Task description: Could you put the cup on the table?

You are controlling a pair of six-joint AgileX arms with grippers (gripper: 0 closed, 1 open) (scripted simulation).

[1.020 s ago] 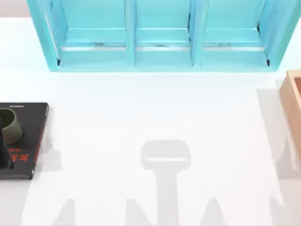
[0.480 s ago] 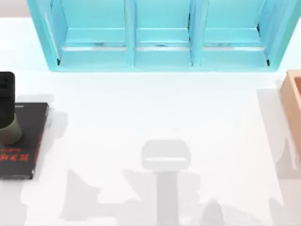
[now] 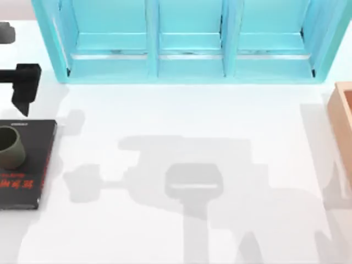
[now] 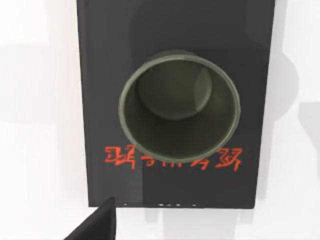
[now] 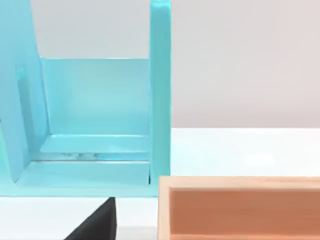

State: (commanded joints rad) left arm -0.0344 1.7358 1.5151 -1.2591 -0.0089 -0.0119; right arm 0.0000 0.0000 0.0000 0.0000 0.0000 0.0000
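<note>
Presently on the book (image 3: 25, 164): one cup (image 3: 11, 147), olive-green, handleless, upright, mouth open upward, standing on the black cover just above the red lettering (image 3: 19, 183); in the left wrist view the cup (image 4: 179, 106) sits centred across the cover's width, its rim overlapping the top of the lettering.

Book: black, flat on the table (image 3: 181, 126), at the table's left edge.

Left gripper (image 3: 25, 88): beyond the book's far end, toward the turquoise shelf unit (image 3: 187, 41), apart from the cup, holding nothing; how wide its fingers stand cannot be told.

Shelf unit: three compartments, along the table's far side, well apart from the book.

Wooden box (image 3: 344, 124): at the table's right edge, far from the book; in the right wrist view the box (image 5: 240, 207) lies just beside the shelf unit's end wall.
</note>
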